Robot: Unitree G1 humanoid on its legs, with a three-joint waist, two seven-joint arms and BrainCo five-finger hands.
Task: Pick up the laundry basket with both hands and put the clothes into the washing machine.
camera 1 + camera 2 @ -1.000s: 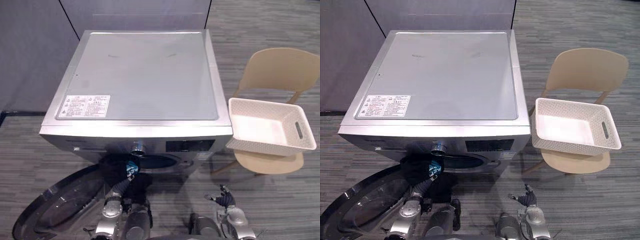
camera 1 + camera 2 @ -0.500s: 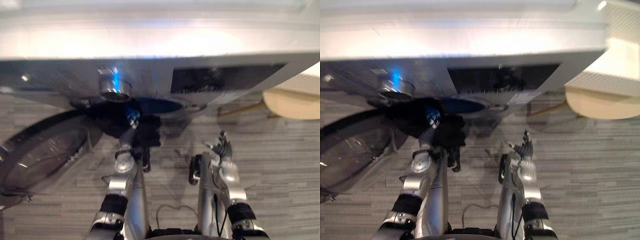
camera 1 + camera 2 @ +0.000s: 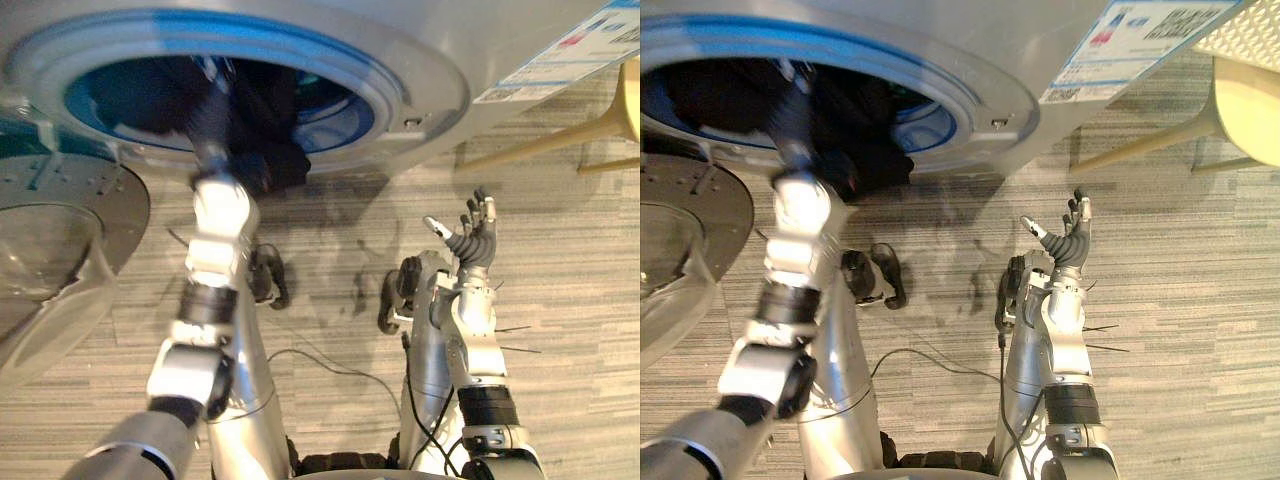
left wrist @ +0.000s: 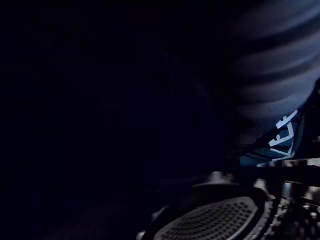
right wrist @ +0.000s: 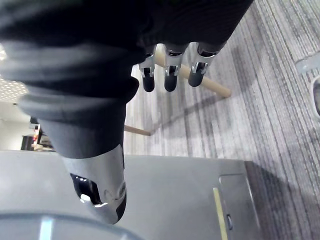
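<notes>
Dark clothes (image 3: 280, 165) bunched in silver washing machine (image 3: 430, 50) drum; door (image 3: 50, 240) open

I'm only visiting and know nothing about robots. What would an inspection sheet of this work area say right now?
surface: grey striped carpet floor.
job's things: washing machine with its door open; dark clothes in the drum mouth, some hanging over its rim; a corner of the white laundry basket just above the chair seat.
clutter: nothing seen.
hands: left hand inside the drum mouth among the clothes, grip hidden; right hand open above the floor, holding nothing.
cables: a thin dark cable on the floor between the arms.
surroundings: beige chair beside the machine.
</notes>
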